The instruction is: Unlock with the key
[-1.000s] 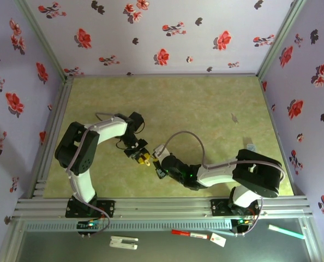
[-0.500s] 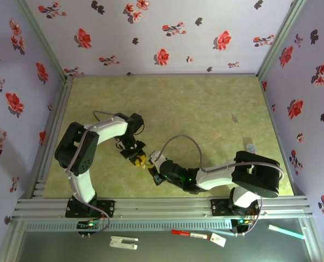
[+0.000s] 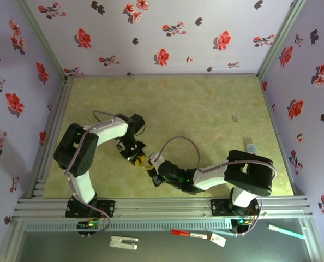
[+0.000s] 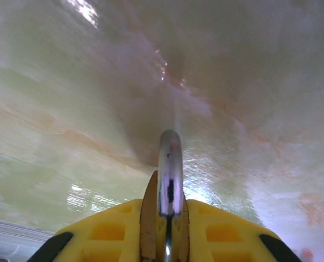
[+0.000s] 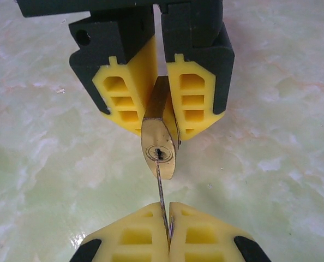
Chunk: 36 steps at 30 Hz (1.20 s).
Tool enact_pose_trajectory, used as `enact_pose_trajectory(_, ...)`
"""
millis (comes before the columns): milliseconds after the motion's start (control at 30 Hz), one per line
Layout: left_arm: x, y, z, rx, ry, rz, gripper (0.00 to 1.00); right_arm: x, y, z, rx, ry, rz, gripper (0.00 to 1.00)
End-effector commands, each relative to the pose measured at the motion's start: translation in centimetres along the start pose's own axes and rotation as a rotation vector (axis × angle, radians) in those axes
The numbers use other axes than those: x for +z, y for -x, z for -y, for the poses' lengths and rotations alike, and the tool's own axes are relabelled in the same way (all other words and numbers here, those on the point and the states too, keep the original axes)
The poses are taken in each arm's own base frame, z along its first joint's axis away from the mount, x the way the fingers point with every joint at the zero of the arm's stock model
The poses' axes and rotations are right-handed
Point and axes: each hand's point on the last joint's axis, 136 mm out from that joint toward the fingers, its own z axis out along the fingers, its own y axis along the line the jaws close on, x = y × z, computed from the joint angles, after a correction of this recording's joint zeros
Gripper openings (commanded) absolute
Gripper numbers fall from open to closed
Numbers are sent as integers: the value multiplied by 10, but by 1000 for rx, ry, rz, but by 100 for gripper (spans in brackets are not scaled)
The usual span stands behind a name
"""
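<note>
Left gripper is sitting low over the near-left part of the table, clenched on the brass padlock. In the right wrist view, its yellow pads are squeezing the lock body from both sides. The lower end of the body is poking out past the pad tips, with the keyhole facing the right wrist camera. In the left wrist view, the chrome shackle is showing edge-on and sticking out beyond the pads over the green marbled top. Can't tell whether the shackle is latched, or whether the lock is touching the table.

Right gripper is sitting just right of and nearer than the left one, tip to tip with it. Its jaws are fully closed and pinching the key. Only the thin blade is showing, edge-on, running from between the pad tips to the keyhole end of the padlock and leaning slightly off the lock's centre line. The blade tip is meeting the lock face right at the lower edge of the keyway slot. Can't tell whether it's sitting in the slot or just touching the face below it.

The right arm is reaching left along the near edge, with a grey cable looping above it.

On the near ledge outside the table, a red-and-white marker, a teal pen and a small white part are lying well apart from the grippers.
</note>
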Motion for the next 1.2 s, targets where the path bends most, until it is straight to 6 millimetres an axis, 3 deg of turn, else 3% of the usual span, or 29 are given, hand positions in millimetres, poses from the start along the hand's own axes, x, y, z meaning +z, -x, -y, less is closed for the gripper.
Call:
enact_pose_trajectory(0,3,3,-10,-26,29,36,0,2,1,-4,26,17,16,0)
enact_pose_trajectory(233,3,1,-7,-21,26,32,0,7,-2,-1,29,-8,13,0)
enact_pose_trajectory(767,8,-1,-8,-20,39,17,0,6,13,-1,19,-28,46,0)
enact_pose_trajectory(1167,7,2,3,2,15,23,0,12,17,-5,9,-24,48,0)
